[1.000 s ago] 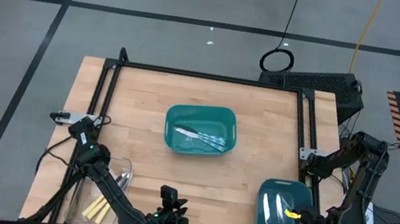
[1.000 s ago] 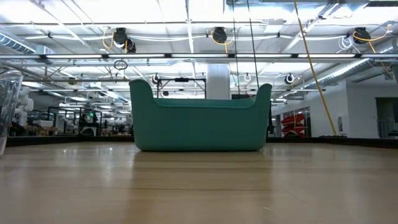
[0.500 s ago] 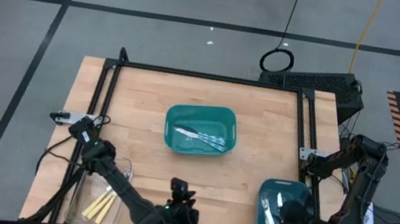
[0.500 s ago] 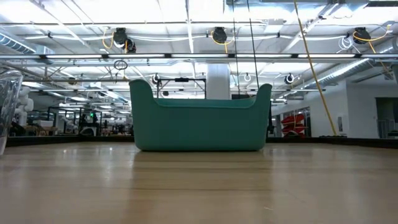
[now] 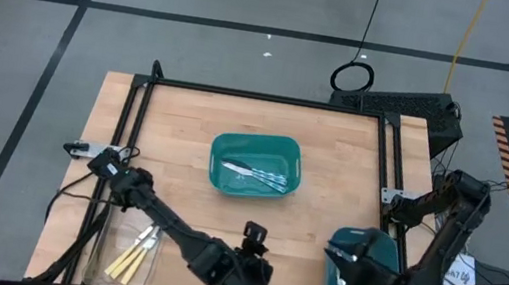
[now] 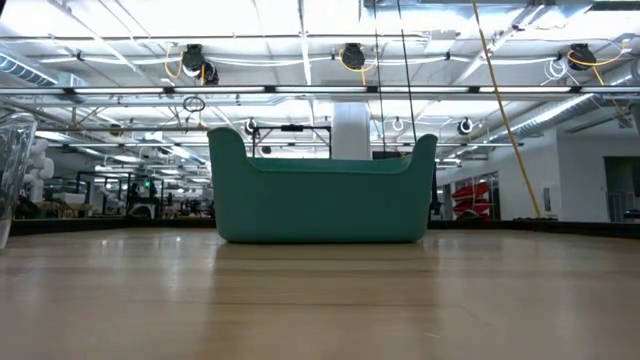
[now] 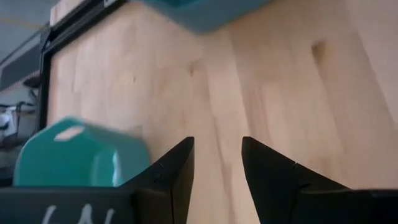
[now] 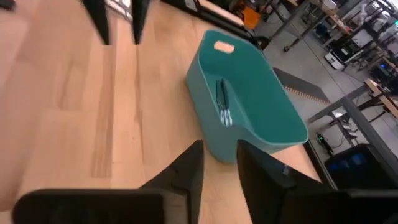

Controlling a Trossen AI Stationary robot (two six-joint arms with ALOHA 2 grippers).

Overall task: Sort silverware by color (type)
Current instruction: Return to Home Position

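Note:
Silverware with blue-and-white patterned handles lies in the centre teal bin point(image 5: 233, 150), also seen in the right wrist view point(image 8: 222, 102). Yellow-handled pieces point(image 5: 125, 265) lie in a clear container point(image 5: 161, 212) at the near left. My left gripper point(image 5: 254, 232) is open and empty above bare wood near the front edge, its fingers point(image 7: 177, 171) apart. My right gripper point(image 5: 337, 256) hovers over the left rim of the right teal bin point(image 5: 381, 244), its fingers point(image 8: 189, 168) slightly apart and empty. The arm hides part of that bin's contents.
A black frame point(image 5: 261, 96) runs along the table's far edge and sides. Bare wood lies between the centre bin and the front edge. In the low view the centre bin point(image 6: 322, 190) stands mid-table and the clear container point(image 6: 12, 170) is at the left edge.
My left gripper has swung from beside the clear container toward the table's right and a little toward the far edge. My right gripper has moved over the right bin toward the table's left, covering some of the pieces inside it.

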